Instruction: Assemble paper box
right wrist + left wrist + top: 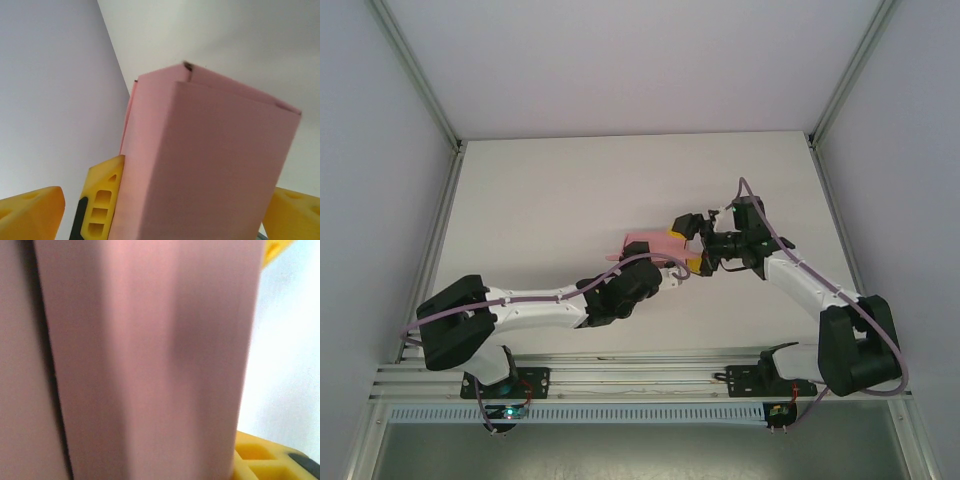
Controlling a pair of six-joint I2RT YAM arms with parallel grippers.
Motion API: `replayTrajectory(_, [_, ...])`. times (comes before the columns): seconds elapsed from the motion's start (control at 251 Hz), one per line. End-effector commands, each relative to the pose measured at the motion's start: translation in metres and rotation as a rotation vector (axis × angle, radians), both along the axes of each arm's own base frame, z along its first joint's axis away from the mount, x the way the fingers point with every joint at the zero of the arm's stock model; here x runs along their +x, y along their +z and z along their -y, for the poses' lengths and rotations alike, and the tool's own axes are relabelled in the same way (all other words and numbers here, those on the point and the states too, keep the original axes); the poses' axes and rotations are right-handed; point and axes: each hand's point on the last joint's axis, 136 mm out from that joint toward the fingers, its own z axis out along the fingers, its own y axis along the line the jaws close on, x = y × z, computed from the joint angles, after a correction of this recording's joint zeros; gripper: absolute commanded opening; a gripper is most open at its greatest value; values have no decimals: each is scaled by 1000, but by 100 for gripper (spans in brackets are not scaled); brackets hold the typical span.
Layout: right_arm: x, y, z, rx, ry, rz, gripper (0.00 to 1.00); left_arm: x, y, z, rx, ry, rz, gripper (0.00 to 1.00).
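Observation:
The paper box point(650, 243) is a pink folded rectangular box held above the table's middle. In the right wrist view the paper box point(210, 160) rises between my right gripper's point(160, 215) two yellow fingertips point(30, 210), which stand wide apart and open, the left one well clear of the card. One yellow finger point(102, 200) of my left gripper presses flat on the box's left side. From above, my left gripper point(672, 272) reaches the box from below and my right gripper point(692, 245) from the right. Close up in the left wrist view is the box's wall point(150, 360), and a yellow finger point(260, 460) at its lower right.
The white table point(540, 200) lies under both arms, ringed by pale walls and an aluminium frame point(620, 375) along the near edge. Both forearms meet near the table's middle, close to each other.

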Motion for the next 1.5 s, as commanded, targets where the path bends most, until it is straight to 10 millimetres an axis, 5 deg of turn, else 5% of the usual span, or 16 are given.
replayTrajectory(0.0, [6, 14, 19, -79, -40, 116, 98, -1, 14, -2, -56, 6, -58, 44])
replayTrajectory(0.132, [14, 24, 45, -160, -146, 232, 99, -7, 9, -15, -59, 42, -154, 42])
replayTrajectory(0.415, [21, 114, 83, -267, -338, 739, 98, -21, -12, -26, -52, 98, -331, 38])
replayTrajectory(0.535, [21, 123, 97, -339, -395, 831, 98, -30, -15, -21, -44, 68, -405, 43])
replayTrajectory(0.738, [20, 118, 89, -376, -345, 983, 98, -41, -28, -31, 56, 89, -537, 43])
replayTrajectory(1.066, [11, 59, 46, -513, -69, 1040, 98, -80, -22, -44, 25, 29, -962, 44])
replayTrajectory(1.145, [8, 49, 36, -513, -12, 1031, 98, -87, -25, -49, 44, 4, -1009, 52])
replayTrajectory(1.497, [-4, 22, 21, -515, 111, 1029, 97, -54, -55, -59, 109, 113, -1018, 53])
